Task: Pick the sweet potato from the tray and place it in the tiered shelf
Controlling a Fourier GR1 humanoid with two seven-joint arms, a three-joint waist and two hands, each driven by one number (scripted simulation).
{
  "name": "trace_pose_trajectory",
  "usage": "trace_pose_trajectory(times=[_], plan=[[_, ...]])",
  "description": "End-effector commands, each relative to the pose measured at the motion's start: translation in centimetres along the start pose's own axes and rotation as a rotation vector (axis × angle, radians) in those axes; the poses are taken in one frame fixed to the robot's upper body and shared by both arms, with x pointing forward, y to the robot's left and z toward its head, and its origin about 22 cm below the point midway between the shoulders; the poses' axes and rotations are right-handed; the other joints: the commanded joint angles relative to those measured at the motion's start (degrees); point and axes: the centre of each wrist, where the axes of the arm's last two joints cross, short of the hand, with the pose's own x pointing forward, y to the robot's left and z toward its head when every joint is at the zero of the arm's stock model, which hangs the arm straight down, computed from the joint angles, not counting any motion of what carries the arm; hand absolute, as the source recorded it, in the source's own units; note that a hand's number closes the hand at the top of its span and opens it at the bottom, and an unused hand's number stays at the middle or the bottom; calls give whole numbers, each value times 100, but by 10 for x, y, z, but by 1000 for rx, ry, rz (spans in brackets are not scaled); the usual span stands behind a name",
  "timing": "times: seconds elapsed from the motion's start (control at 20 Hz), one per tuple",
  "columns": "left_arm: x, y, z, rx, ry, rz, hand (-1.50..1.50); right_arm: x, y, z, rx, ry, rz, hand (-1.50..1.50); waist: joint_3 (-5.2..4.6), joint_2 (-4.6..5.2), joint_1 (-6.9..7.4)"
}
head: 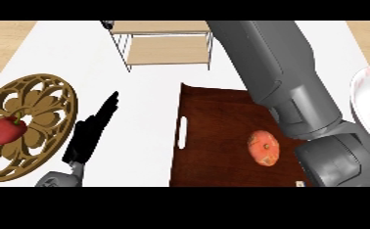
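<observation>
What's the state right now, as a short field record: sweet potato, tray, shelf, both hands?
sweet potato: lying on the tray, right of its middle, not held
tray: dark wood, handle slot on its left side
tiered shelf: beyond the tray, visible boards bare
left hand: open, fingers straight, left of the tray, holding nothing
right hand: not in view
right forearm: crosses the tray's right side toward the shelf
gold openwork plate: far left, red item on it
</observation>
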Motion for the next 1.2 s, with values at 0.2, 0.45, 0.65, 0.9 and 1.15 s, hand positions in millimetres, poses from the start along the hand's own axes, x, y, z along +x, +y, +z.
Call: trace_pose_trajectory(times=[0.2,0.45,0.65,0.9,1.15], plan=[[5,-5,-6,-40,-27,-4,0,-20,27,-8,169,133,-381,150,15,223,220],[8,-5,-8,-36,-32,-27,0,-47,29,-21,185,228,-707,-150,24,227,307],[15,-13,-13,-53,-44,-1,0,-55,31,-24,93,190,-871,-150,17,207,351],[5,-9,-13,-39,-24,-14,0,-35,18,-22,-137,152,-956,-150,0,153,181],[-8,2,3,12,27,1,0,-57,18,-30,-376,221,-992,-150,7,30,-116]])
